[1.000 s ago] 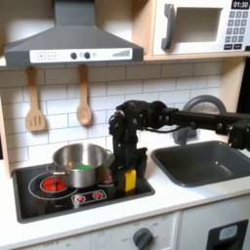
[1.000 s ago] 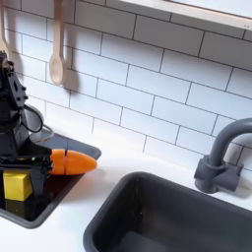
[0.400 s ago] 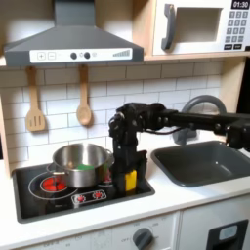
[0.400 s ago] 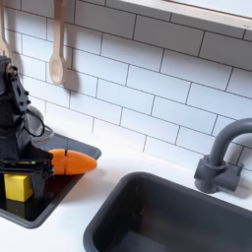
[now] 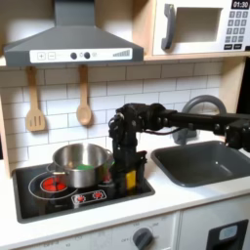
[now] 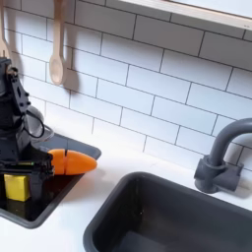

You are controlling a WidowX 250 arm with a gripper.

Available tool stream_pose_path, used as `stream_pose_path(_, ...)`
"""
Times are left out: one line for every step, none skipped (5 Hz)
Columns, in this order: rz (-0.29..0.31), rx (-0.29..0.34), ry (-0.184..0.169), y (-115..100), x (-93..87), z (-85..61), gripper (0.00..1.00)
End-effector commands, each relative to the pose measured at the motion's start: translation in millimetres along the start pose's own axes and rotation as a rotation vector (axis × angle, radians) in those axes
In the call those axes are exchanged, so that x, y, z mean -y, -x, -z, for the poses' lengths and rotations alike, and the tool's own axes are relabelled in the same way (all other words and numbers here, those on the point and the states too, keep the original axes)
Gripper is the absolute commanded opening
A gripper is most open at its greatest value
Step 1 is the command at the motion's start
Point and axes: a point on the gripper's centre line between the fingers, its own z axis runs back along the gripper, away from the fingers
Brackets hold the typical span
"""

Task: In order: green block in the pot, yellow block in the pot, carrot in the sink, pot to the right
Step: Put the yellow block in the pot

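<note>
Gripper (image 6: pixel 20 175) has dropped since before, fingers now straddling the yellow block (image 6: pixel 17 186), not yet pinching.

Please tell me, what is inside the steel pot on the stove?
In the first exterior view, a bit of green, probably the green block, shows inside the pot. The pot's near wall covers the rest of its floor.
</note>
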Motion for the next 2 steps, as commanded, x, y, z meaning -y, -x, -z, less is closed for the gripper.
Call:
stream_pose_path(-0.014,0.007,0.009,3.3,2.7,-10.0,0.00)
stream_pose_path(-0.005,-0.013,0.006,0.6,-0.8,-15.3,0.00)
